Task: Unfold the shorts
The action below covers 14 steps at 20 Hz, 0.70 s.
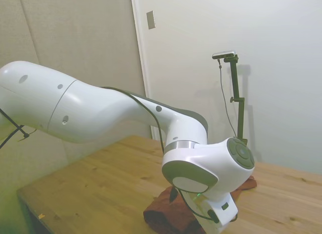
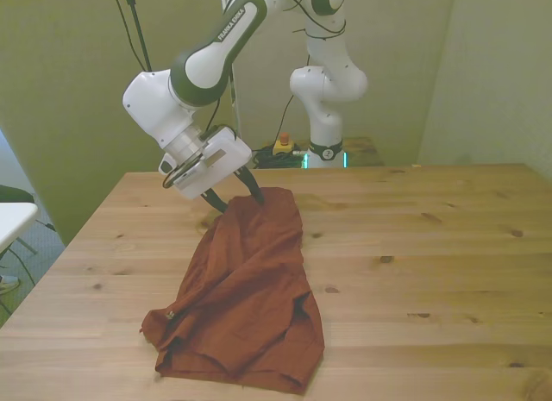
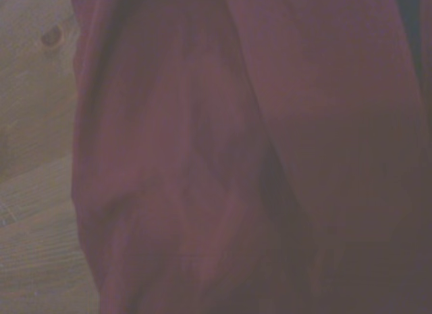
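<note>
Shorts soft, limp, bunched; gripper fingers spread over far edge; pinch that hem

Bare table beside shorts

From the side my own arm hides most of the shorts and part of my gripper, whose fingertips sink into the cloth's far edge in front, while my wrist picture blurs the fabric and crops it.
</note>
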Tool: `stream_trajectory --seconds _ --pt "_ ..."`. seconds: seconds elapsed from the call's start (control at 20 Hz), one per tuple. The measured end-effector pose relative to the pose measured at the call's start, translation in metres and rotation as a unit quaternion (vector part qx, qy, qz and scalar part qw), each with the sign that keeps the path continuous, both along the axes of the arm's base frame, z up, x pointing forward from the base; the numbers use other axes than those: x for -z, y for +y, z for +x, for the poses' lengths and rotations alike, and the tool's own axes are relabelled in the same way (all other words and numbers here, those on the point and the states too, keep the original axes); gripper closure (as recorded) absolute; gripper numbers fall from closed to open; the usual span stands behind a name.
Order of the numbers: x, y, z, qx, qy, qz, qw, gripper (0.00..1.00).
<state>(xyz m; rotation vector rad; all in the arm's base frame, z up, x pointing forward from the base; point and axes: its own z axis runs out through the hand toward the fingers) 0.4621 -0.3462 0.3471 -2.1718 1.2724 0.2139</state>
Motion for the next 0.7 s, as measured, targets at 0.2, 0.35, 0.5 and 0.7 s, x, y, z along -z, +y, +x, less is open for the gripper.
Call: stream_trajectory --seconds 0.2,0.35,0.5,0.7 --pt "-0.0011 0.0004 0.0003 -0.003 -0.002 0.0 1.0 1.0" --pt "-0.0028 0.0019 0.0008 -0.005 -0.004 0.001 1.0 1.0" --pt "-0.004 0.0025 0.0008 -0.006 -0.004 0.002 1.0 1.0" --pt "-0.0062 0.0029 0.001 -0.007 -0.006 0.001 1.0 1.0"
